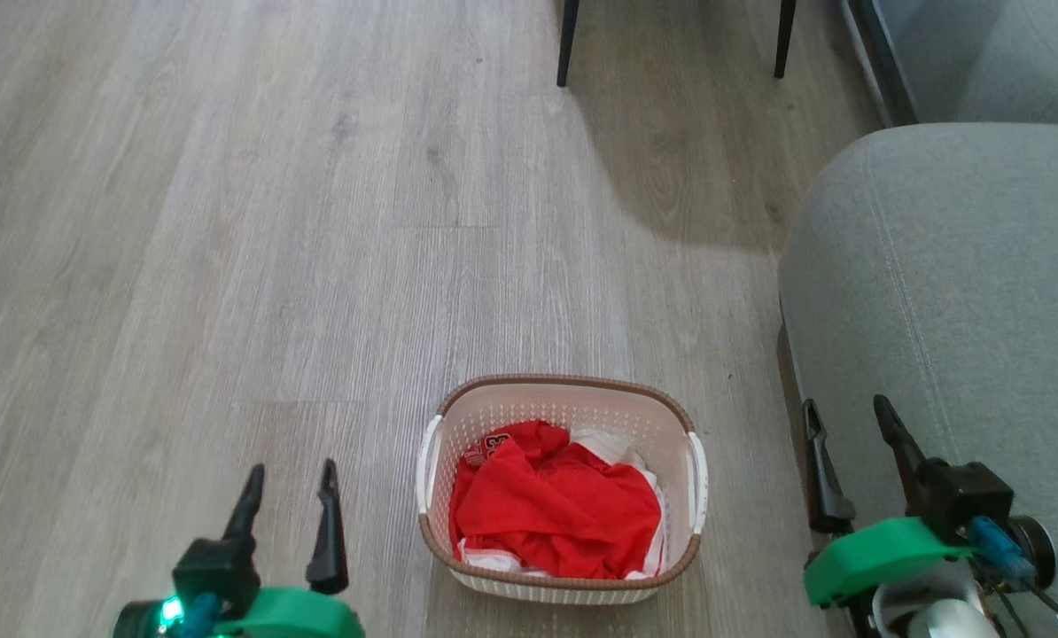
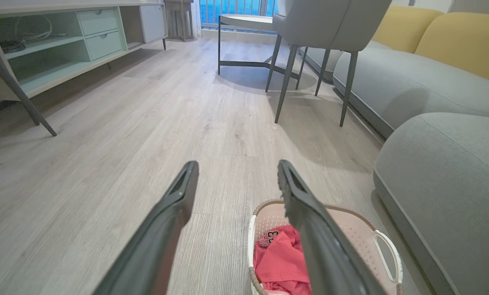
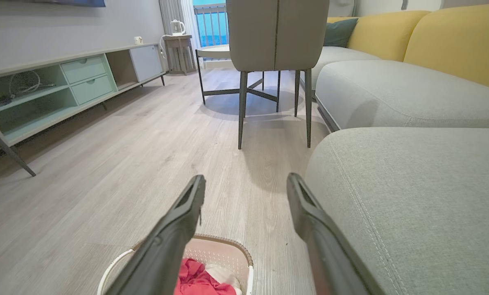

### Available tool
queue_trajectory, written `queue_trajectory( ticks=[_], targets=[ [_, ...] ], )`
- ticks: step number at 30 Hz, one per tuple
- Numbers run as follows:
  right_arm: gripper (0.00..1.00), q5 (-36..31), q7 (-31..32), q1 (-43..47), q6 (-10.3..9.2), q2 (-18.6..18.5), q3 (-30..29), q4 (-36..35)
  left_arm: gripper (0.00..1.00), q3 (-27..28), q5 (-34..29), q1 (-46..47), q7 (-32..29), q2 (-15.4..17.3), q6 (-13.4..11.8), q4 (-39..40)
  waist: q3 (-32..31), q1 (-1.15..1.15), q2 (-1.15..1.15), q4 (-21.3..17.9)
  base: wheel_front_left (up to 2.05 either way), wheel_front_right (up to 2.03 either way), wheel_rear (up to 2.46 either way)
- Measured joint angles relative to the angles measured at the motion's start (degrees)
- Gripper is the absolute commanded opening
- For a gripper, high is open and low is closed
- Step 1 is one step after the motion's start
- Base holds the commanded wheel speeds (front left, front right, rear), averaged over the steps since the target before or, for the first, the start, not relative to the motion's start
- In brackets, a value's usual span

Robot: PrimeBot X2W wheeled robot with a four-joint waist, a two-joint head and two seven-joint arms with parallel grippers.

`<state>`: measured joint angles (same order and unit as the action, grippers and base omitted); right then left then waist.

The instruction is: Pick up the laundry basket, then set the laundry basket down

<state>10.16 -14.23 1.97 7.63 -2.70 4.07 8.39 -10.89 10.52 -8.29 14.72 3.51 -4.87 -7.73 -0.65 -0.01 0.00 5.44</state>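
Cream plastic with a brown rim, the laundry basket stands on the wooden floor. Crumpled red clothes fill it, over a white garment. A grey sofa sits near the basket's right. The left gripper hangs left of the basket and the right gripper right of it, both with fingers apart and empty.

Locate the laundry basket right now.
Head view, lower centre: the laundry basket sits on the wood floor between the left gripper and the right gripper, just left of the grey sofa.

Basket on floor, left of sofa.
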Motion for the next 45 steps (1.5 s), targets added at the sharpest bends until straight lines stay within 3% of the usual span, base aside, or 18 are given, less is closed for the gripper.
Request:
queue_trajectory(
  ticks=[7, 27, 28, 34, 45],
  targets=[
    [1.0, -0.01, 0.0, 2.07, 0.0, 0.18, -0.34, -3.12, 1.0, 1.58, -0.43, -1.35, 0.0, -0.09, 0.15, 1.96, -0.53, 0.0, 0.0, -0.01, 0.0, 0.0, 0.0],
    [1.0, 0.49, 0.0, 3.27, 0.0, 0.2, -0.53, -3.44, 1.0, 2.08, -0.93, -1.4, 0.0, -0.22, 0.38, 2.15, -0.38, 0.0, 0.0, -0.57, 0.0, 0.0, 0.0],
    [0.0, 0.49, 0.02, 3.27, 0.0, 0.21, -0.49, -3.15, 0.0, 2.04, -0.91, -1.4, -0.01, -0.22, 0.37, 1.82, -0.37, 0.0, 0.0, -0.58, 0.0, 0.0, 0.0],
    [0.0, 0.73, 0.11, 4.71, 0.0, 0.42, -0.14, 2.4, 0.0, 1.96, -0.44, -3.41, -0.11, -0.23, 0.34, -3.48, -0.33, 0.0, 0.0, -0.65, 0.0, 0.0, 0.0],
    [0.0, 8.38, 1.38, 4.86, 0.0, 0.41, -0.27, 2.79, 0.0, 2.15, 7.27, -3.31, -1.62, -0.2, 1.36, -3.89, -0.23, 0.01, 0.0, -1.08, 0.0, 0.0, 0.0]
  ],
)
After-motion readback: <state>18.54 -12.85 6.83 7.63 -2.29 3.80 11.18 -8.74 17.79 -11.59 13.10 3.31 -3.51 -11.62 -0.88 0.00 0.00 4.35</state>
